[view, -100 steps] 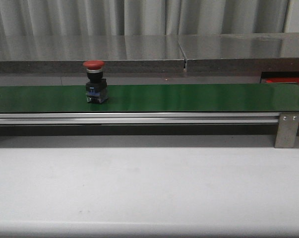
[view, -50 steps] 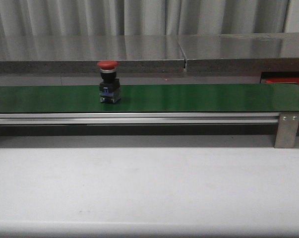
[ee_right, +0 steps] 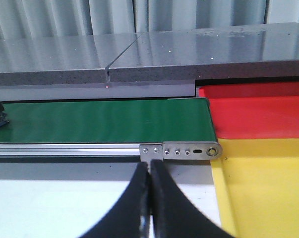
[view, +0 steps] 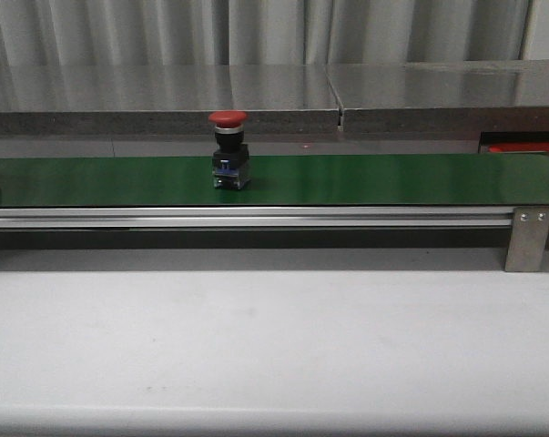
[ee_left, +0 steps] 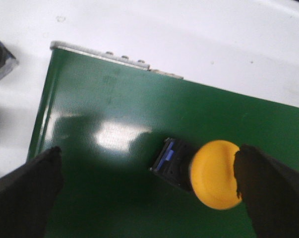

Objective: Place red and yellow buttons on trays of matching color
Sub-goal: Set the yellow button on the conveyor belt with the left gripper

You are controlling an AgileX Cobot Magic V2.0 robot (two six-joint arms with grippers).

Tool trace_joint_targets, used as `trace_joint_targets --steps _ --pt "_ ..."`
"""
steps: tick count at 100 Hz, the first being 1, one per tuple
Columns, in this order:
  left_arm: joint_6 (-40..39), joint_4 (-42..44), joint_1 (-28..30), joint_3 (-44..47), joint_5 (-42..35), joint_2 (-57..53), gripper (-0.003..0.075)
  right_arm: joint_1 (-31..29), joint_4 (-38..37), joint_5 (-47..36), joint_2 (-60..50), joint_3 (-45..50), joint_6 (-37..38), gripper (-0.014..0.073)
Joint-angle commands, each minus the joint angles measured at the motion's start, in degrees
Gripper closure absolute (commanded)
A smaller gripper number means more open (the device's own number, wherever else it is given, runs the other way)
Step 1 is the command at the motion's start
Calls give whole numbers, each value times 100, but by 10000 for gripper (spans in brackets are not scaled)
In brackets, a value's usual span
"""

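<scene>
Red button (view: 229,150) upright on the belt (view: 365,177), left of centre in the front view, domed red cap on a black block with a blue mark; nothing touching it. Yellow button (ee_left: 206,171) upright on the same belt, lower right of the left wrist frame, cap toward the right edge, black base with blue label toward the middle; probably also the dark sliver at the far left edge of the front view, too small to tell.

Likely light, rigid plastic; smooth rounded caps, slippery under a pinch, so best taken across the flat sides of the square black base, just under the cap. Both top-heavy, prone to tipping if nudged on the belt.

Left gripper (ee_left: 149,191) wide open, holding nothing, dark fingers (ee_left: 25,191) at the lower corners of the frame, yellow button between them but close against the right-hand one. Right gripper (ee_right: 150,198) closed, tips pressed together, empty, bottom centre of its frame, over the pale worktop (view: 274,346) in front of the belt end.

Red tray (ee_right: 258,111) at centre right of the right wrist frame, just past the belt end; yellow tray (ee_right: 268,188) below it, lower right. Only a red corner showing at the right edge of the front view. Both trays bare where visible
</scene>
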Motion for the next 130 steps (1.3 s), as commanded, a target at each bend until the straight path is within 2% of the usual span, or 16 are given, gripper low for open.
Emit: trace_joint_targets --steps 1,46,64,78,101,118,130 --pt "130 -212 -200 -287 -319 -502 58 -20 -24 -492 -105 -103 -10 659" --pt "190 -212 -1007 -288 -888 -1504 58 -20 -24 -492 -105 -103 -10 659" --pt "322 -201 -1390 232 -1379 -2311 59 -20 -24 -492 -105 -103 -10 659" --pt "322 -187 -1616 1187 -2057 -3128 59 -20 -24 -492 -105 -103 -10 659" --pt "334 -164 -1727 3356 -3246 -4682 59 -20 -24 -492 -105 -103 -10 659" --pt "334 -191 -1727 4876 -3678 -5866 59 -20 -24 -492 -105 -103 -10 659" --pt "334 -191 -1727 5621 -3863 -6624 59 -20 -24 -503 -105 -103 -10 659"
